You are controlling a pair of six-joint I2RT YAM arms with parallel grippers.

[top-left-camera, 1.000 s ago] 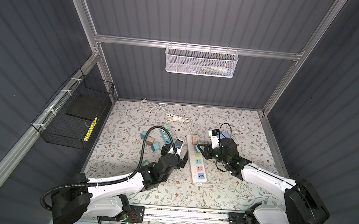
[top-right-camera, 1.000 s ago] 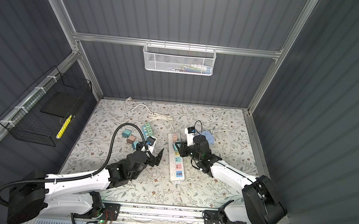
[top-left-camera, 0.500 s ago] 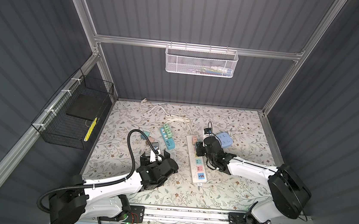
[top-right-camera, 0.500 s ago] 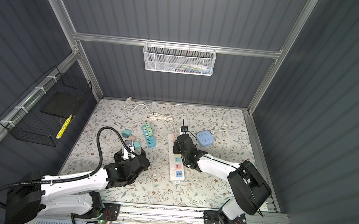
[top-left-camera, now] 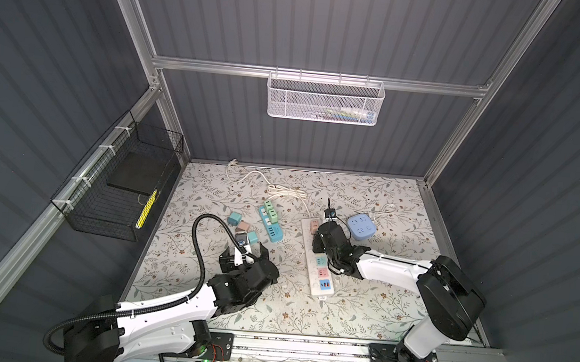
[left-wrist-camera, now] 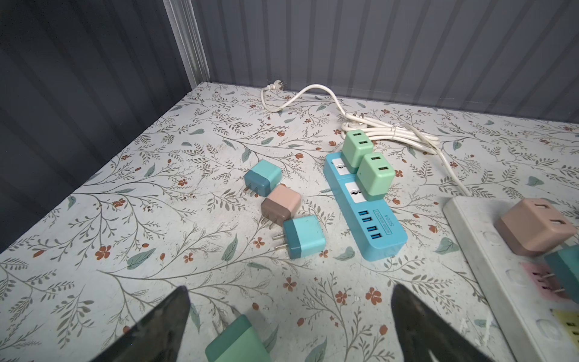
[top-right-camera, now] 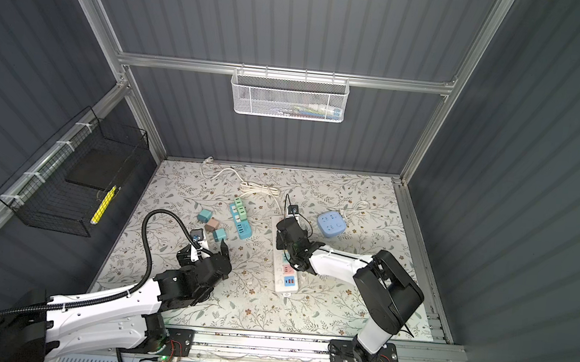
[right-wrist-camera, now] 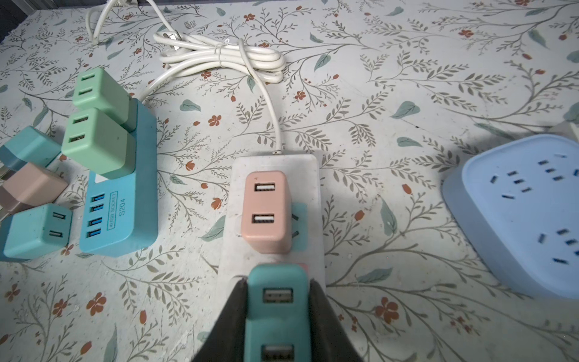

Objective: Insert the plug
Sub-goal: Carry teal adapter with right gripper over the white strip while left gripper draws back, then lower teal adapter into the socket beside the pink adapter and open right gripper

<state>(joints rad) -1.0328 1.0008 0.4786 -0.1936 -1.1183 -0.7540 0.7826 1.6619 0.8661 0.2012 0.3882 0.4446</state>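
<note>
**Teal plug [right-wrist-camera: 277, 322] sits over the white power strip [right-wrist-camera: 275, 163], right hand [right-wrist-camera: 278, 283] clamped on it**

The right arm lies low across the floral worktop [top-left-camera: 360, 304]. It reaches from its base at the front right in toward the middle, with the wrist above the strip. Both fingers are squeezed tight against the sides of the teal plug, whose USB ports face the wrist camera. The left wrist view shows the plug tilted, prongs bare and right at the strip's pink socket. I can't tell if the tips are actually inside. In the next slot toward the cord end, a pink plug [right-wrist-camera: 266, 213] is seated.

The left arm comes in from the front left. The left hand [left-wrist-camera: 289, 290] hangs just above the worktop with its fingers spread wide, gripping nothing. A green plug [left-wrist-camera: 238, 341] peeks in at the edge of that wrist view, between the fingers. I can't tell if it touches either one.

Containers:
- The white mesh basket [top-left-camera: 289, 98] hangs on the back rail. A few small things lie at its right end, too small to make out.
- The black wire basket [top-left-camera: 96, 214] on the left wall holds a dark flat slab [top-left-camera: 137, 174] and a yellow stick-like thing [top-left-camera: 147, 208].

A blue power strip [left-wrist-camera: 366, 213] lies left of the white one with two light green plugs [left-wrist-camera: 374, 175] in it. Three loose plugs [left-wrist-camera: 280, 205] lie beside it.
</note>
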